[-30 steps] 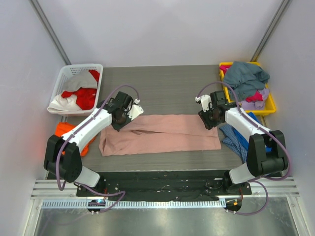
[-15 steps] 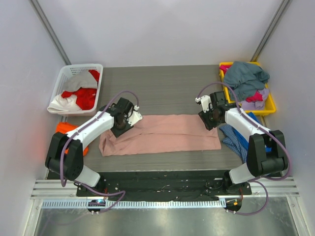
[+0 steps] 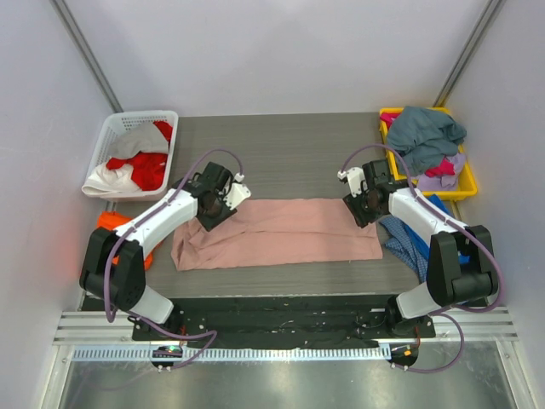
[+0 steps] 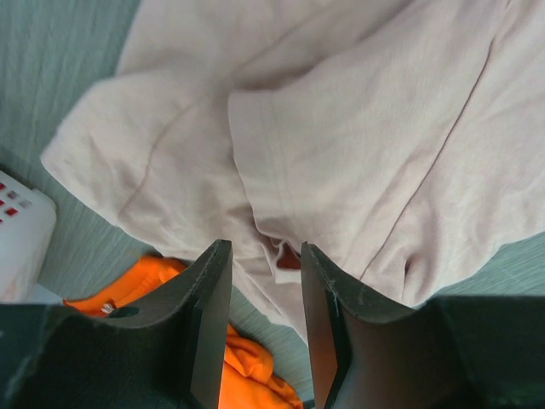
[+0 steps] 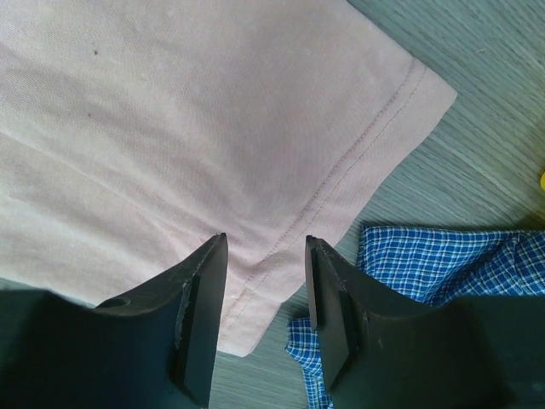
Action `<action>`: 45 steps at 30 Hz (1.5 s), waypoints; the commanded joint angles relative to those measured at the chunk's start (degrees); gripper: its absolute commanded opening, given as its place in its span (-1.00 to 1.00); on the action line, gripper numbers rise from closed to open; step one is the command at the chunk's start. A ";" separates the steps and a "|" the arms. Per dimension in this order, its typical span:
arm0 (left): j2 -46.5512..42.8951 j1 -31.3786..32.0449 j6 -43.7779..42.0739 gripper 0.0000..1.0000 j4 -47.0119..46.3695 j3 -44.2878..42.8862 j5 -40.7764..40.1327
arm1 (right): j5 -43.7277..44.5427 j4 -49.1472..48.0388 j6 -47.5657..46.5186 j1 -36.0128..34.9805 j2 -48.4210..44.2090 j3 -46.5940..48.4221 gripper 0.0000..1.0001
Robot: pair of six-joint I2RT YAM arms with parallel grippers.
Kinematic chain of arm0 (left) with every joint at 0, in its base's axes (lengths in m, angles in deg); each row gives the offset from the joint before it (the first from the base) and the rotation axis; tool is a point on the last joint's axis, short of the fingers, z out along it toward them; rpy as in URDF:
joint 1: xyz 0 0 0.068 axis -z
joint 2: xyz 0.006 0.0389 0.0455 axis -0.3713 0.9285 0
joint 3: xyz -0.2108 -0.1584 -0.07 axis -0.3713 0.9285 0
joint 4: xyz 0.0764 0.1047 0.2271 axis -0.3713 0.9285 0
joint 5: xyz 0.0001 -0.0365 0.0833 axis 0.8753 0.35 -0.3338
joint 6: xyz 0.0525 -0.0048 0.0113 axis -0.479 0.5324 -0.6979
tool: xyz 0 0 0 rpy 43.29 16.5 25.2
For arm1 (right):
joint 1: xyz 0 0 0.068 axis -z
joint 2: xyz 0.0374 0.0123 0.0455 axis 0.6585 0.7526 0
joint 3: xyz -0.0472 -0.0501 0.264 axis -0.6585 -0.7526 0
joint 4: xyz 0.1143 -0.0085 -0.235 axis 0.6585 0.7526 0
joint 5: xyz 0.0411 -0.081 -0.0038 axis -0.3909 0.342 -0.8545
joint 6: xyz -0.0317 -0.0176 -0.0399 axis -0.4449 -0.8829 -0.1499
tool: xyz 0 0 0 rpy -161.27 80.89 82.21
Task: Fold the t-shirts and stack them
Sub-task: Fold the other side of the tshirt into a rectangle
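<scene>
A dusty-pink t-shirt (image 3: 281,230) lies folded into a long band across the middle of the table. My left gripper (image 3: 220,204) hovers over its left end, open, with nothing between the fingers. In the left wrist view the gripper (image 4: 266,253) looks down on the pink sleeve folds (image 4: 341,145) and an orange t-shirt (image 4: 230,358). My right gripper (image 3: 361,204) stands open over the shirt's right end. In the right wrist view the gripper (image 5: 266,247) frames the stitched hem corner (image 5: 366,145) without touching it.
A white basket (image 3: 111,135) at the back left holds red and white shirts. The yellow bin (image 3: 467,183) at the back right carries a grey-teal shirt (image 3: 426,132) on top. A blue checked cloth (image 3: 407,240) lies right of the pink shirt. The orange t-shirt (image 3: 109,225) lies at the table's left edge.
My left gripper has opened and let go of the pink shirt's upper left edge, which now lies in loose folds. The right arm has not moved.
</scene>
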 commanded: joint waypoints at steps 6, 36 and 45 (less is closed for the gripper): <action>3.10 0.15 0.25 -0.08 -5.11 -5.89 8.92 | 0.37 -1.57 0.35 -0.29 -1.23 -0.49 -0.03; 14.88 -7.23 -6.52 -0.06 2.09 -13.54 20.54 | 2.04 -2.18 -0.71 -0.47 -3.87 -3.66 -0.03; 17.07 -7.94 -8.19 -0.06 3.41 -14.15 21.06 | 2.30 -2.09 -0.71 -0.47 -4.39 -3.92 -0.03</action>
